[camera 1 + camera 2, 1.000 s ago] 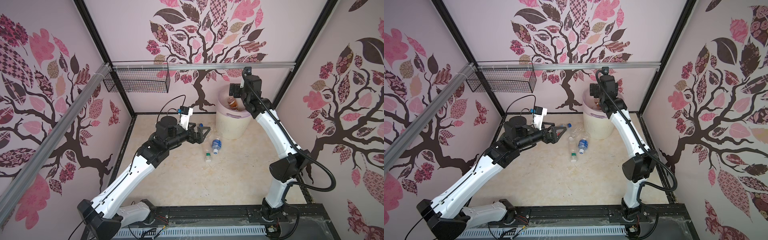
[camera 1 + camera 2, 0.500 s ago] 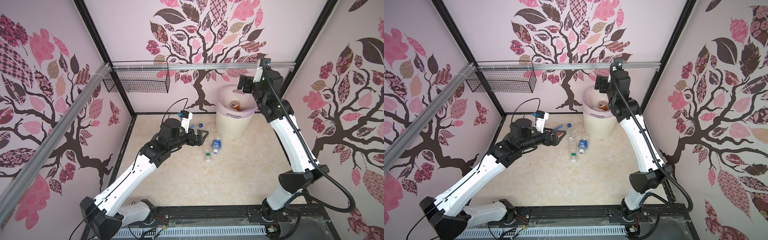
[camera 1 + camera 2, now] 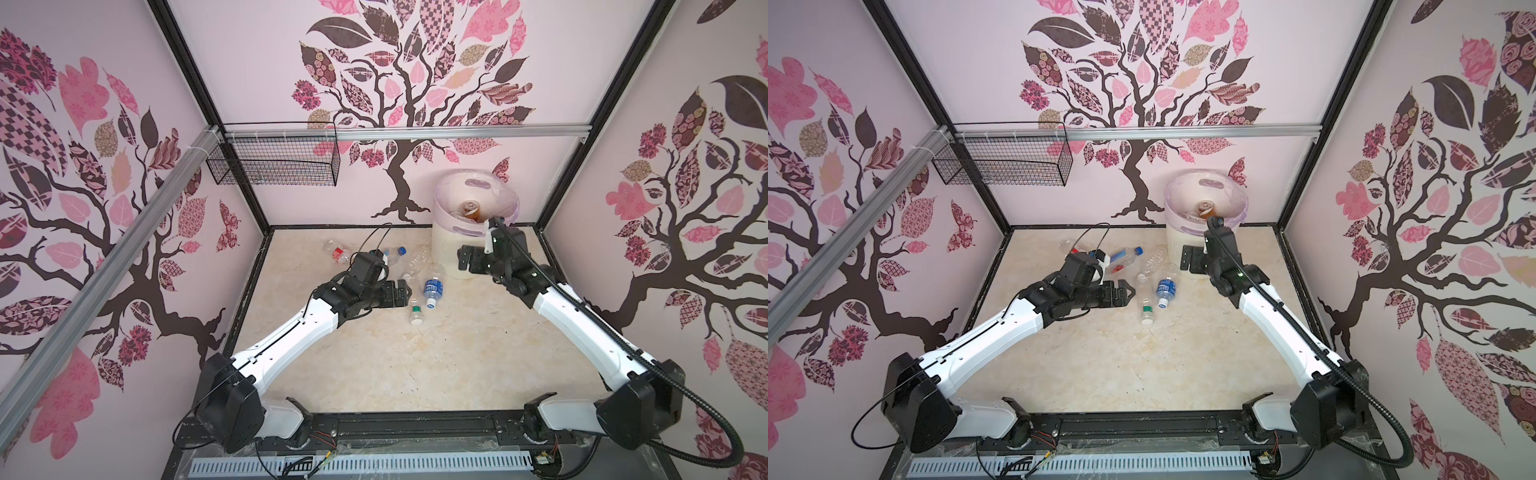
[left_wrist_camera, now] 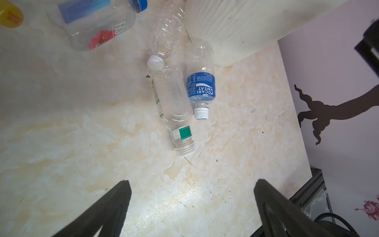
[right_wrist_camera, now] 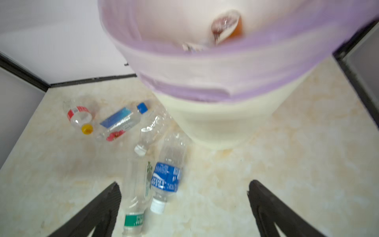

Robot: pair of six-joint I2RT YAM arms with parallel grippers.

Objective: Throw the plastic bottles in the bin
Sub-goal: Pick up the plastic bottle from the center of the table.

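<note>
Your left hand (image 3: 400, 292) and right hand (image 3: 464, 260) both gape wide, empty; five plastic bottles (image 3: 432, 288) lie mid-frame on the tabletop (image 3: 457, 353); the bin (image 3: 445, 249) stands just beside them, upper centre-right.

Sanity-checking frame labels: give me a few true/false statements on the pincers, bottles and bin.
1. The left pincer and right pincer are both open and empty. True.
2. Nothing is in the bin. False: a brown bottle lies inside.
3. The blue-label bottle lies beside the green-label bottle on the table. True.
4. The bin lies on its side. False: it stands upright.
</note>
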